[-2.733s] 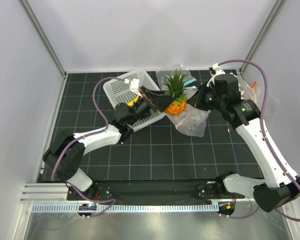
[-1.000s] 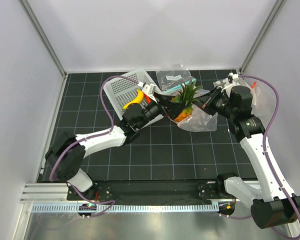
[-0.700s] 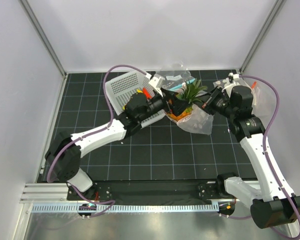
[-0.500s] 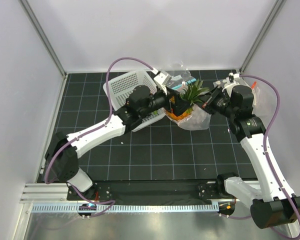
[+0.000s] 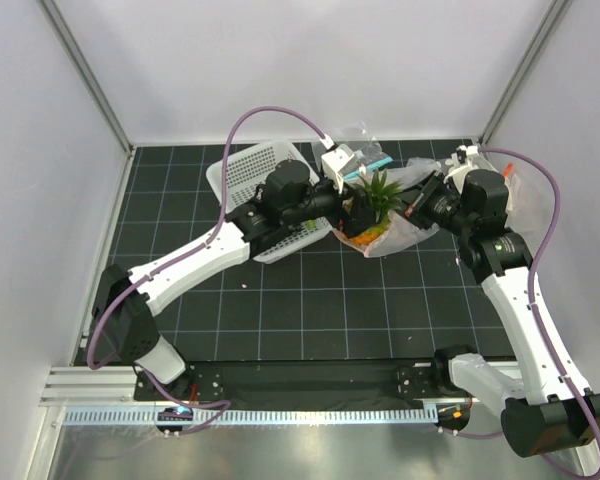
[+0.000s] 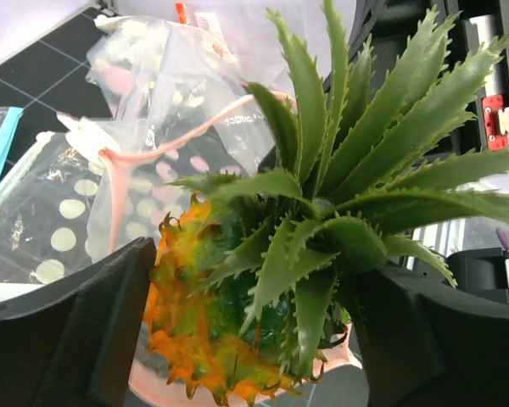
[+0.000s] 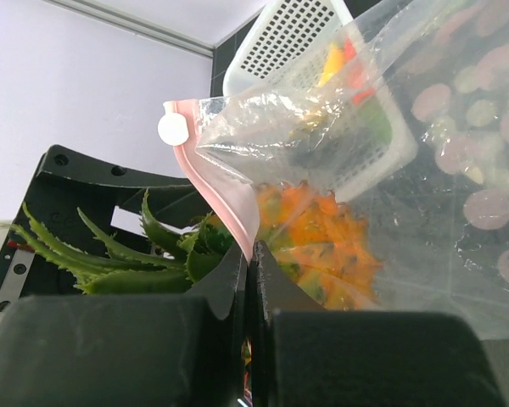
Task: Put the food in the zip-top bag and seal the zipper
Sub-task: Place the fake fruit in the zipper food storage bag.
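- L arm stretched over worktop (image 5: 280,300) to far centre. left gripper (image 5: 352,215) jaws stand wide, one either side of pineapple (image 5: 373,205).
- L wrist cam: one finger (image 6: 76,339) lies against the orange body. The other is behind the crown leaves, contact not visible. Firm grip or just bracketing, can't tell.
- Pineapple tilted, body end inside mouth of zip-top bag (image 5: 405,232), green crown sticking out toward L wrist.
- R wrist cam: orange body shows thru the clear dotted plastic, so fruit is partly in.
- right gripper (image 7: 249,280) pinched tight on zipper (image 7: 222,202), holding that edge of mouth up. No gap betw. jaws.
- Zipper unsealed: pink strip loops open round pineapple base.
- Rest of bag hangs above worktop, betw. the two wrists.
- White basket (image 5: 242,178) just L of bag, partly under L forearm. Contents too blurred to sort.
- Teal-strip bag (image 5: 378,162) lies behind pineapple, near far edge.
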You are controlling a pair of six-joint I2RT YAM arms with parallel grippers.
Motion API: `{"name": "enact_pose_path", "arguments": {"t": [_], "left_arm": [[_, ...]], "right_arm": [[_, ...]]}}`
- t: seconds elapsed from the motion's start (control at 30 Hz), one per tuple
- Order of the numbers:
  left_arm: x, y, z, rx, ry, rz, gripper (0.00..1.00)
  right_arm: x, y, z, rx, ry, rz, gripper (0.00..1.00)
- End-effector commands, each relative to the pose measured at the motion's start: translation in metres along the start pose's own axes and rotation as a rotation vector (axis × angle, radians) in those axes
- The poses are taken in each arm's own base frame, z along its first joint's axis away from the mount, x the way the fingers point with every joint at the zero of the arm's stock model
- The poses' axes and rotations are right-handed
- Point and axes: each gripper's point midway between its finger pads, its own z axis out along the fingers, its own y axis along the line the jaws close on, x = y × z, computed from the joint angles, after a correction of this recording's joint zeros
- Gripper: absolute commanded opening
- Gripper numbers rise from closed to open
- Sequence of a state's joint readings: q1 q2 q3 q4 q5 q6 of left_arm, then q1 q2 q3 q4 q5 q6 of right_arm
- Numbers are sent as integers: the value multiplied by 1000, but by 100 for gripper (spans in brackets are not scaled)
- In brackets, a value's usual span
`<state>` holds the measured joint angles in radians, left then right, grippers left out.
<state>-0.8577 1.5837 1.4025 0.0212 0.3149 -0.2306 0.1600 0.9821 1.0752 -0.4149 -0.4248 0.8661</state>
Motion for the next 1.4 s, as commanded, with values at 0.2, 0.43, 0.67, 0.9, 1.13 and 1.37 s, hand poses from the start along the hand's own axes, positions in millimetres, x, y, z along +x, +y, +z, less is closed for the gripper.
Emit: {"name": "enact_pose_path", "arguments": {"t": [0.2,0.43,0.67,0.9,1.13,1.37], "left_arm": [[-36,-20,-8,71,-168,27,26],[-47,-27,-32,77,-287,53,16],[-62,-28,-58,53,-441,106,13],[-49,-22,-54,33,-403,159,29],[-27,-8,-46,-19,-335,136,84],[-17,1,-51,-80,-243,119,99]], "right_arm": [[-4,24,-6,-74,6,-34,1],[3,9,0,-39,23,-20,1],[13,14,8,-95,87,63,1],[10,33,4,-161,98,99,1],[7,42,1,-191,91,119,1],[3,39,-1,-178,77,109,1]]}}
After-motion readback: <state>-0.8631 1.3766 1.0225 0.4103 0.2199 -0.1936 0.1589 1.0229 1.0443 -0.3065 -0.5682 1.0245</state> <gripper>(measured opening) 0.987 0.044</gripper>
